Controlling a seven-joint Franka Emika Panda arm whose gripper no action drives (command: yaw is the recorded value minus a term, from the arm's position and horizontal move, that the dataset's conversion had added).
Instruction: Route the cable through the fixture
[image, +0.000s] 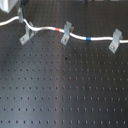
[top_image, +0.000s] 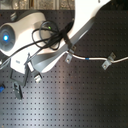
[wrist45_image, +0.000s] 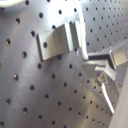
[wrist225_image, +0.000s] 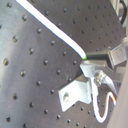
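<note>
The white cable (image: 47, 27) runs across the black perforated board, with a red band (image: 62, 29) and a blue band (image: 88, 38). The fixture (image: 26, 34), the wide-footed grey clip, stands toward the first exterior view's left. The cable crosses its top. I cannot tell if it sits inside. My gripper (image: 20, 15) is just above and behind the fixture, shut on the cable, which rises to it. In the first wrist view the fixture (wrist45_image: 57, 40) lies close beside the fingertips (wrist45_image: 102, 56). In the second wrist view the cable (wrist225_image: 50, 27) passes through the gripper (wrist225_image: 90, 62), next to the fixture (wrist225_image: 75, 94).
Two slimmer grey clips (image: 66, 32) (image: 116, 40) hold the cable further toward the first exterior view's right. In the second exterior view the white arm (top_image: 55, 45) covers the board's upper left, and the two slim clips (top_image: 67, 56) (top_image: 107, 62) show beside it.
</note>
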